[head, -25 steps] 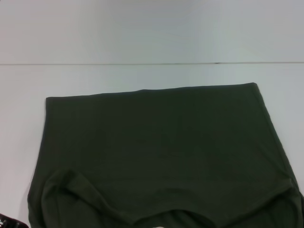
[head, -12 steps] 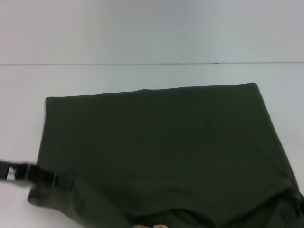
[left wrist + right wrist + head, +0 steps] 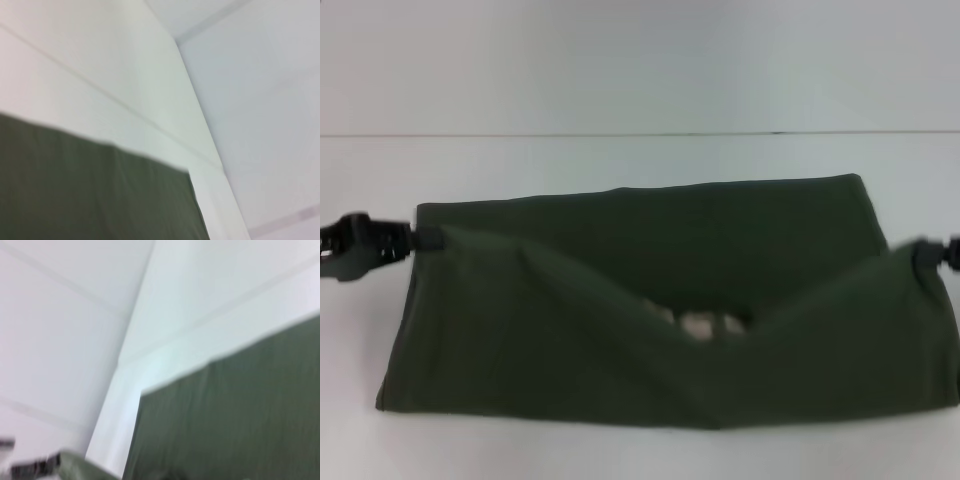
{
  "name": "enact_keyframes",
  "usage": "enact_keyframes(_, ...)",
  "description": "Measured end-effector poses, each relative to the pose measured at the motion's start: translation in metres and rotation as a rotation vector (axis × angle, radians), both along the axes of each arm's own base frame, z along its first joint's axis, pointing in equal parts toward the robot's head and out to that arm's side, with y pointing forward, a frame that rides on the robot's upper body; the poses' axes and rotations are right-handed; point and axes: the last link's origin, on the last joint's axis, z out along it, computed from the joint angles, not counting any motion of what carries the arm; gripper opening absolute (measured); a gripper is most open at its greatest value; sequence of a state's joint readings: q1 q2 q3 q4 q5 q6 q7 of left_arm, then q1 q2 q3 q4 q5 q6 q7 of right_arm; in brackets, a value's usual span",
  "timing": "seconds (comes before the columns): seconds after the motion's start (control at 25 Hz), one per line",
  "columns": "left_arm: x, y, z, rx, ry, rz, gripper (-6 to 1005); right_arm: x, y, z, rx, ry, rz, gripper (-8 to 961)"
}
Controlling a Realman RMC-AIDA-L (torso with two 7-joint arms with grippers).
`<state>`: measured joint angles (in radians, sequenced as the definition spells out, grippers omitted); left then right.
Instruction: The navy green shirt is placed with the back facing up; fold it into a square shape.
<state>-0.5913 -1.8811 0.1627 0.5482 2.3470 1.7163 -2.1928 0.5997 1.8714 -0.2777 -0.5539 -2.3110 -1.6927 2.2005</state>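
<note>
The navy green shirt (image 3: 660,330) lies spread across the middle of the white surface (image 3: 620,80), its near part raised and carried toward the far edge of the cloth. The left gripper (image 3: 415,240) is clamped on one corner of the raised layer, at the cloth's left side, just short of its far left corner. The right gripper (image 3: 925,255) is clamped on the opposite corner of that layer, close to the right edge of the surface. Between the two held corners the lifted cloth sags in a shallow V, and in the dip a patch of cream lettering (image 3: 695,322) shows on the turned-up front side. The fold line runs straight along the cloth's near side.

In the left wrist view the shirt (image 3: 90,195) fills the lower part against the white surface (image 3: 100,65). In the right wrist view the shirt (image 3: 235,425) appears the same way, with a blurred dark part of the gripper at the frame's corner.
</note>
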Motion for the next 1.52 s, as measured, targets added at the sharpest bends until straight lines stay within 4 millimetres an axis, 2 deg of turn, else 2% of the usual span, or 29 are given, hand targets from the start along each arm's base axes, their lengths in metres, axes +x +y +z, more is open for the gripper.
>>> enact_keyframes(0.36,-0.004,0.025,-0.025,0.204,0.008,0.082,53,-0.001,0.039,-0.029,0.312,-0.028,-0.051,25)
enact_keyframes(0.56,-0.006,0.032,-0.037,0.271,0.021,0.119,53,0.003,0.051,-0.045,0.416,-0.077,-0.102,25)
enact_keyframes(0.72,-0.010,0.034,-0.040,0.327,0.015,0.155,53,0.007,0.056,-0.050,0.490,-0.083,-0.142,25)
enact_keyframes(1.24,-0.012,0.044,-0.051,0.383,0.048,0.188,53,-0.002,0.076,-0.075,0.523,-0.203,-0.136,25)
enact_keyframes(1.52,-0.013,0.048,-0.050,0.422,0.053,0.203,53,-0.008,0.083,-0.075,0.545,-0.226,-0.125,25)
